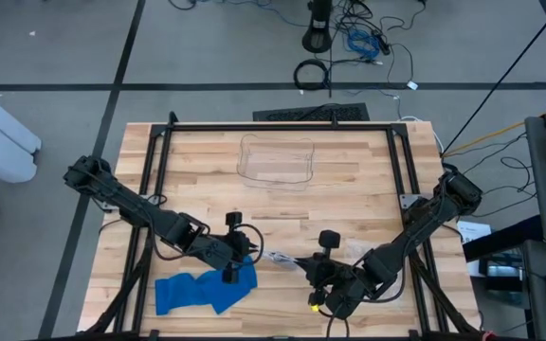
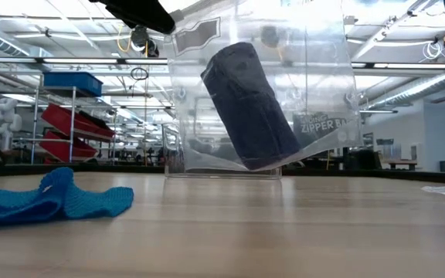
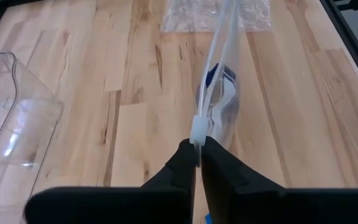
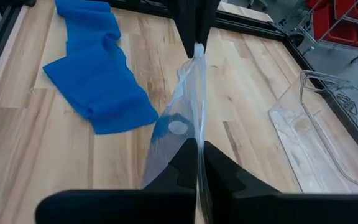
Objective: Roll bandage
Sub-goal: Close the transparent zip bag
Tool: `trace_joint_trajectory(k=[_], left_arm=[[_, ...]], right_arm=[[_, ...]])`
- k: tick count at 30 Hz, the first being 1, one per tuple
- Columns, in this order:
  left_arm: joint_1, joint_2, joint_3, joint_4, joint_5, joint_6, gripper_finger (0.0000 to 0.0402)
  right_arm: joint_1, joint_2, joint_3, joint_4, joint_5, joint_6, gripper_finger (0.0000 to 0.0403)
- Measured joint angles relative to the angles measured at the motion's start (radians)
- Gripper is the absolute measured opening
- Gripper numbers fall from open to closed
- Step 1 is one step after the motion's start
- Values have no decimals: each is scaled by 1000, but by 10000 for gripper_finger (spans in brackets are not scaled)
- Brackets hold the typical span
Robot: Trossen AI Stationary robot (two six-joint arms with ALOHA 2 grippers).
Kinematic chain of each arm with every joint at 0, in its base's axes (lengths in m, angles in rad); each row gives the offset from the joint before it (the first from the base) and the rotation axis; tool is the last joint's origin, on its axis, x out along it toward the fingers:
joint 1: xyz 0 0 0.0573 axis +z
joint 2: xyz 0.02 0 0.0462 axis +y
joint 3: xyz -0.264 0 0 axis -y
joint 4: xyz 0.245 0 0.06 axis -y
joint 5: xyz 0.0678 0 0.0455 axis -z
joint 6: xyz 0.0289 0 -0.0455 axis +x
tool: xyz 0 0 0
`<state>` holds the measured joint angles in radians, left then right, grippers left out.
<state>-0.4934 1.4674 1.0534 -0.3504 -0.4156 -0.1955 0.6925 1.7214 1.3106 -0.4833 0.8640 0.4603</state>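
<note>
Bandage [image 1: 202, 291]: bright blue all over, a fine knit texture showing in the low view, no print.
Zipper bag [image 4: 185, 130]: clear plastic with a blue patch and a pale round spot inside, white seal strip along the edge.
Clear tray [image 1: 276, 161]: see-through, colourless, only its outline catching the light.
Surface [image 1: 349, 180]: light wood, butcher-block strips with darker streaks of grain.
Left gripper [image 3: 197, 163]: plain black.
Right gripper [image 4: 197, 160]: black with a small bright yellow spot.
Frame [image 1: 282, 127]: black bars round the wood.
Floor [image 1: 55, 57]: grey with dark lines.
</note>
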Motion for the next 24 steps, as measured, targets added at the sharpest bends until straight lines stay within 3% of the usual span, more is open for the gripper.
trace_joint_trajectory(k=[5, 14, 19, 24], left_arm=[[0, 0, 0, 4, 1, -5, 9], [0, 0, 0, 2, 18, 19, 30], [0, 0, 0, 2, 12, 20, 6], [0, 1, 0, 37, -7, 28, 3]], right_arm=[[8, -7, 0, 2, 8, 0, 0], [10, -7, 0, -1, 1, 3, 0], [10, -7, 0, -1, -2, 3, 0], [7, -7, 0, 0, -93, 9, 0]])
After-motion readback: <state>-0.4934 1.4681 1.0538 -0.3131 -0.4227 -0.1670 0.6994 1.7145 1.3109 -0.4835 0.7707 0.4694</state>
